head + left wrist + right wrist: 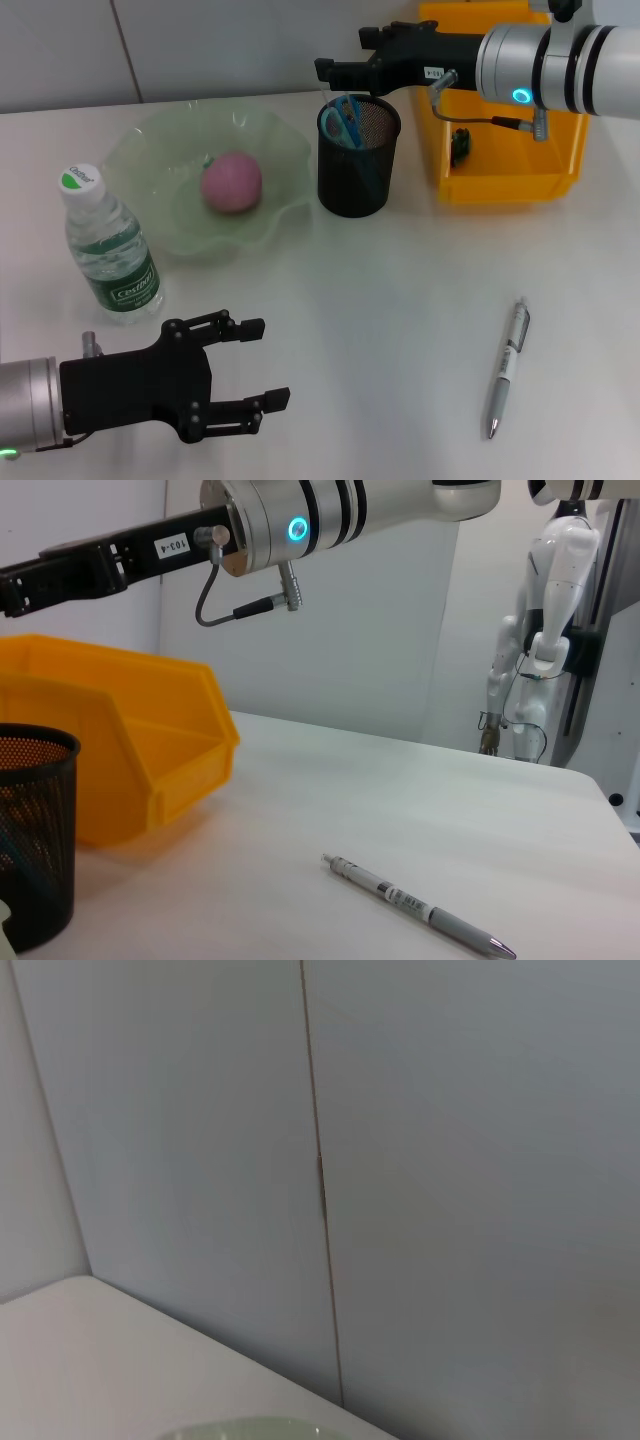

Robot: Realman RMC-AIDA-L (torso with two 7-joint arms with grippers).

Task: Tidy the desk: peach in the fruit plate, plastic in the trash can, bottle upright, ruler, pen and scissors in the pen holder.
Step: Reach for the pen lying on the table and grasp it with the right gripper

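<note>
A pink peach lies in the green glass fruit plate. A water bottle stands upright to the plate's left. Blue-handled scissors stand in the black mesh pen holder. My right gripper hovers open and empty just above the holder's rim. A silver pen lies on the table at the right front; it also shows in the left wrist view. My left gripper is open and empty, low at the left front. A thin clear strip, likely the ruler, stands in the pen holder beside the scissors.
A yellow bin stands behind and right of the pen holder, with a small dark green item inside. The left wrist view shows the bin, the holder and another robot beyond the table. The plate's rim shows in the right wrist view.
</note>
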